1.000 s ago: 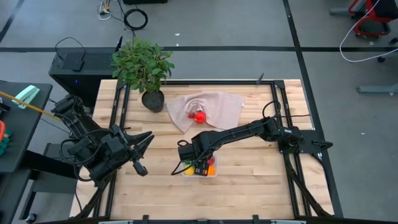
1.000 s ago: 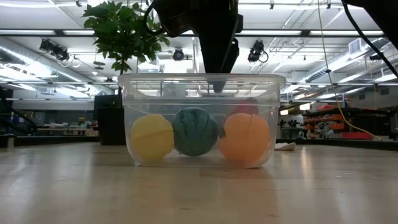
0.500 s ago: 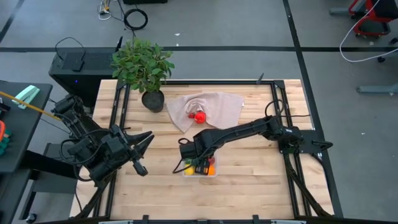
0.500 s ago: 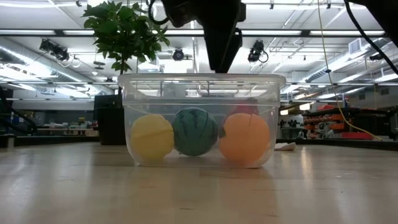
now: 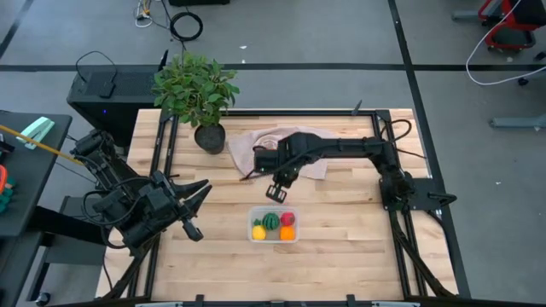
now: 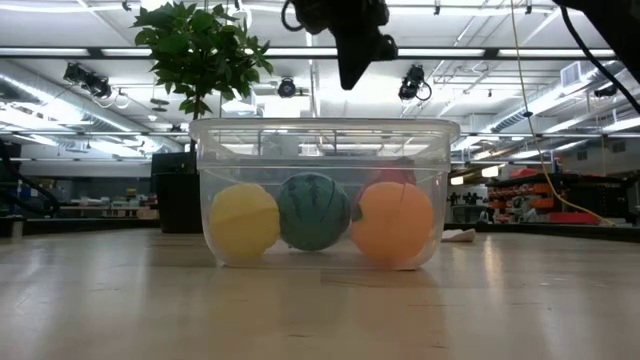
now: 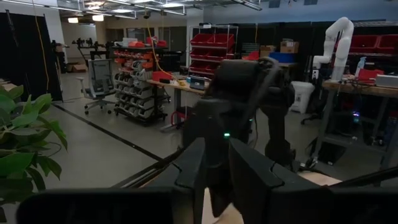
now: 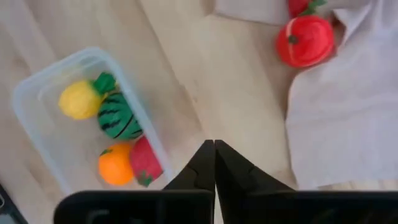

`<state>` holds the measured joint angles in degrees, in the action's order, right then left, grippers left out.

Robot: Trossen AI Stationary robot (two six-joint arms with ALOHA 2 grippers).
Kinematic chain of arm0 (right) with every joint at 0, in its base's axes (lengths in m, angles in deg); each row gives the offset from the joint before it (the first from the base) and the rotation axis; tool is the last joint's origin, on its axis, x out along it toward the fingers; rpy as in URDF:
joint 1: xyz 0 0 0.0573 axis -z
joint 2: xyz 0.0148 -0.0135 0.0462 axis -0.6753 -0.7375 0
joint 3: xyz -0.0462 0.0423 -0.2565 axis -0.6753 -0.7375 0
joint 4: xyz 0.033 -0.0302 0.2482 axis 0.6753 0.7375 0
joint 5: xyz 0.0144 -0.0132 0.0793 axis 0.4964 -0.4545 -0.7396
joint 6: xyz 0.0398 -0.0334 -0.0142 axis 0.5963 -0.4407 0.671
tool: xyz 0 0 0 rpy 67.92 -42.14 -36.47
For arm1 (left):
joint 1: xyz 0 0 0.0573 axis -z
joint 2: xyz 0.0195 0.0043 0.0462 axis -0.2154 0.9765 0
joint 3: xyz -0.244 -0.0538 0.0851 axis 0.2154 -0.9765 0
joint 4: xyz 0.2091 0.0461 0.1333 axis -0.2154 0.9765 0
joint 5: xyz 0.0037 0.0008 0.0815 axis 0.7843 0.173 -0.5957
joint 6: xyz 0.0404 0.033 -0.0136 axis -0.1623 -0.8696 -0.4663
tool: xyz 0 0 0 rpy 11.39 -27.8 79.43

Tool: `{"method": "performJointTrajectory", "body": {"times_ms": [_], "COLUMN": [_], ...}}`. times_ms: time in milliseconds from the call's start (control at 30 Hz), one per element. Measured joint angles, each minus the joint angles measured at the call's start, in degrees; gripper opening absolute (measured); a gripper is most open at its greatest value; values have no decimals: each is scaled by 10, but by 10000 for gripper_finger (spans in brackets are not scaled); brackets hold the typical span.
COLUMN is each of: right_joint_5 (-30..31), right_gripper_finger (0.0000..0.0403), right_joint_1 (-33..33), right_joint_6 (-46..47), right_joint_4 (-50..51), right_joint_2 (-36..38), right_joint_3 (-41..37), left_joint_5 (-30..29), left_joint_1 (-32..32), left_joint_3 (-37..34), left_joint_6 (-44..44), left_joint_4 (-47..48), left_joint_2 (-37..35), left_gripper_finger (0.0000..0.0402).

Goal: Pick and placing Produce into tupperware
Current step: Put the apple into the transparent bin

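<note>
Red tomato (image 8: 306, 41) on cloth (image 8: 348, 118), right-wrist-only.

Four produce pieces (image 5: 273, 224) sit inside the tupperware (image 5: 273, 239) at the table's (image 5: 341, 247) front centre; behind it lies a cloth (image 5: 320, 166) apparently carrying another piece (image 8: 306, 41), with a potted plant (image 5: 196, 89) back-left.

You're in a robotics lab or workshop.
Red parts bins (image 7: 214, 53) on shelving, a white robot arm (image 7: 336, 34), exposed ceiling lights surround you.
</note>
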<state>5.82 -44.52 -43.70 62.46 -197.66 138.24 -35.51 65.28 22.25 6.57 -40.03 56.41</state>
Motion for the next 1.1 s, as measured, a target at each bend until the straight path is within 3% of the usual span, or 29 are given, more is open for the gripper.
{"method": "performJointTrajectory", "body": {"times_ms": [167, 567, 833, 1100], "right_joint_5": [-46, -49, -20, -1], "right_gripper_finger": [38, 91, 158, 243], "right_joint_1": [24, 23, 26, 50], "right_joint_6": [-12, -26, -142, -281], "right_joint_4": [-16, -53, -157, -146], "right_joint_2": [-7, -9, -9, -9], "right_joint_3": [-33, -157, -217, -192], "left_joint_5": [0, 0, 0, 0], "left_joint_1": [0, 0, -14, -33], "left_joint_3": [0, 0, 0, 0], "left_joint_6": [0, 2, 11, 23], "left_joint_4": [0, 2, 2, 2], "left_joint_2": [0, 0, 0, 0], "left_gripper_finger": [80, 80, 78, 84]}}
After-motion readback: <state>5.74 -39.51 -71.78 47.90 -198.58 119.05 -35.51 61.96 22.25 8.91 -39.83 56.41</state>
